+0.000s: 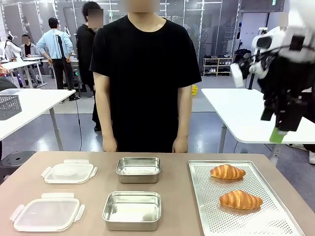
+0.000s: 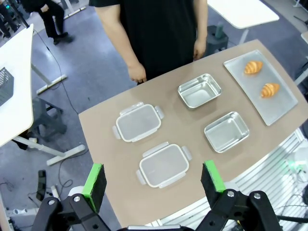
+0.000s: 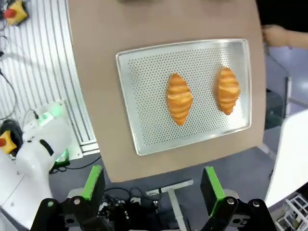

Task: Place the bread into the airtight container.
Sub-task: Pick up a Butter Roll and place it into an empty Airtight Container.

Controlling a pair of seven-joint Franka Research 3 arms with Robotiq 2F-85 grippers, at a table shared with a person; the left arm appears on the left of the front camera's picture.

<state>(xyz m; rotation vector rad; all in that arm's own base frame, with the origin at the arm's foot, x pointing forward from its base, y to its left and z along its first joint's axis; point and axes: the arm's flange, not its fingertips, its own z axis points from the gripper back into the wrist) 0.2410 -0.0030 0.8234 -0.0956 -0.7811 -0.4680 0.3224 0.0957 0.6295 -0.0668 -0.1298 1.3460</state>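
Front view: the perforated tray [image 1: 197, 196] lies along the table's [image 1: 98, 189] right edge. The far croissant [image 1: 227, 171] and the near croissant [image 1: 240, 199] rest on it, apart from each other, with bare mesh around both. The far steel container [image 1: 139, 169] and the near steel container [image 1: 132, 210] stand open at mid-table, a bare strip between them and the tray. The far lid [image 1: 69, 172] and the near lid [image 1: 47, 214] lie toward the left edge. The person [image 1: 145, 73] stands at the far edge. The right gripper [image 1: 280, 130] hangs high past the far right corner.

Left wrist view: the left gripper [image 2: 153, 180] hovers high above the near left corner, jaws wide apart, nothing between them.

Right wrist view: the right gripper's jaws are spread wide and hold nothing. They are high outside the right edge, with both croissants on the tray well below.
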